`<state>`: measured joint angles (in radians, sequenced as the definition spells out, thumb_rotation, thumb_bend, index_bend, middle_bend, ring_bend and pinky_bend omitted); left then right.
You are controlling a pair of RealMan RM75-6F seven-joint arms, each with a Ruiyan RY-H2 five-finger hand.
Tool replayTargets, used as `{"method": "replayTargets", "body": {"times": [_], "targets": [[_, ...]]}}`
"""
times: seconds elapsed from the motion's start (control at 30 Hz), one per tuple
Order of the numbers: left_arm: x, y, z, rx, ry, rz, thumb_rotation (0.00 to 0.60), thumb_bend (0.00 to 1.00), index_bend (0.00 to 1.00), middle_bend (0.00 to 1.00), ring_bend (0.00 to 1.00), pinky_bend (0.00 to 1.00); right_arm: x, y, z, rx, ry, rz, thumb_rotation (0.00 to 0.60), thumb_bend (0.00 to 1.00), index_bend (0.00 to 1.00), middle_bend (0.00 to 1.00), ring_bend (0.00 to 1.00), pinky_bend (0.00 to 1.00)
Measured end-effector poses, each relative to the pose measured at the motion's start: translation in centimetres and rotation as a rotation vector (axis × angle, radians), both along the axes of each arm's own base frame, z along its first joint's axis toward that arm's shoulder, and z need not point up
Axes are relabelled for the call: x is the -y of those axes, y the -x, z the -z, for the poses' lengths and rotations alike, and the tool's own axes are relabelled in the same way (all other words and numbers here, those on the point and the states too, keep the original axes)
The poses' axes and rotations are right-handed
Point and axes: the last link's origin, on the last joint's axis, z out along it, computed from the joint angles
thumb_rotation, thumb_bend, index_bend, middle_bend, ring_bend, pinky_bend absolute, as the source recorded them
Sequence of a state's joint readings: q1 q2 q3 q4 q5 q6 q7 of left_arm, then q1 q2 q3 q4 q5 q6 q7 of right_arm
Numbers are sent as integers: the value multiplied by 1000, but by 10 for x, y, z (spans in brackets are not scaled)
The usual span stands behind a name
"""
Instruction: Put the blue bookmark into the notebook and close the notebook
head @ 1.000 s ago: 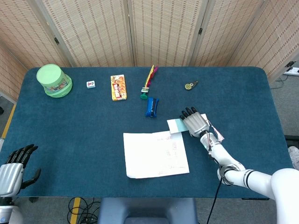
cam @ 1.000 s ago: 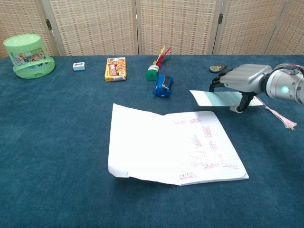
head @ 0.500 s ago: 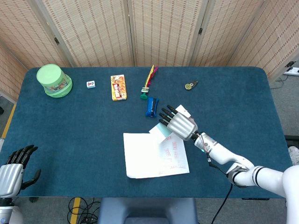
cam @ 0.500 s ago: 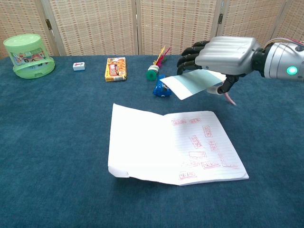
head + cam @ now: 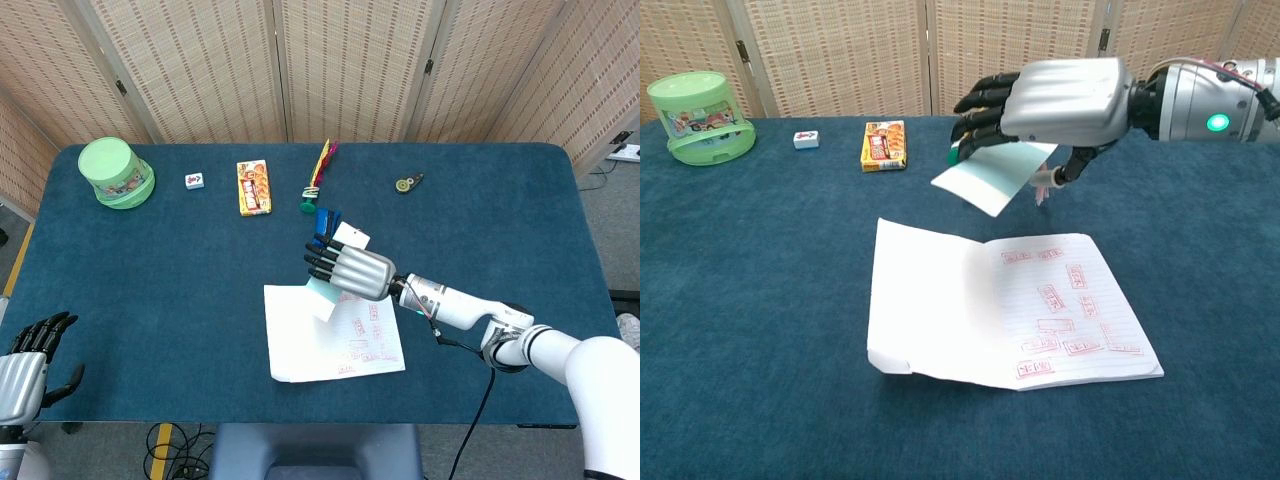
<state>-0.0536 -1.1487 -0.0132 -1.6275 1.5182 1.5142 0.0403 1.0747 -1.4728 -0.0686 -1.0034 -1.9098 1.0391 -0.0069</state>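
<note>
**Right hand carries bookmark over open notebook**

Since the earlier frames, the right hand has travelled leftward from the table's right side and now hangs above the open white lined notebook, its fingers extended to the left and close together. It holds the pale blue rectangular bookmark beneath the palm; the card's free end slopes down toward the notebook's upper left page without touching it. The exact pinch is hidden: the palm covers the held part in both views, and the thumb shows to the right of the card in the chest view. A pinkish tassel hangs under the hand, mostly obscured.

From the head view the bookmark shows on both sides of the fingers of the right hand. The notebook lies flat and open near the front edge of the dark blue table; red stamped marks on its right page are too small to read.

The left hand sits at the lower left corner of the head view, partly cut off by the frame, holding nothing, dark fingers slightly apart.

Along the far side stand a green lidded tub, a small white tile, a yellow-orange packet and a feathered shuttlecock. A blue object is partly concealed behind the right hand.
</note>
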Motion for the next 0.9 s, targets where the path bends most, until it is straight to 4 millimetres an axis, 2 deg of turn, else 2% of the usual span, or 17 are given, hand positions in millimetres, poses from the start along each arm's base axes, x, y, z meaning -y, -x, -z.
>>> {"method": "replayTargets", "body": {"times": [0.23,0.9], "targets": [[0,1,0,-1,-1,-3,600,392,175,155,159,183,-10,16,19,-84,-96,-95,600,293,296,138,0,62],[2,0,1,-1,6,-5,600,392,174,155,159,183,-29,53,40,-213,-249,-350,600,282,319,144,0,0]]}}
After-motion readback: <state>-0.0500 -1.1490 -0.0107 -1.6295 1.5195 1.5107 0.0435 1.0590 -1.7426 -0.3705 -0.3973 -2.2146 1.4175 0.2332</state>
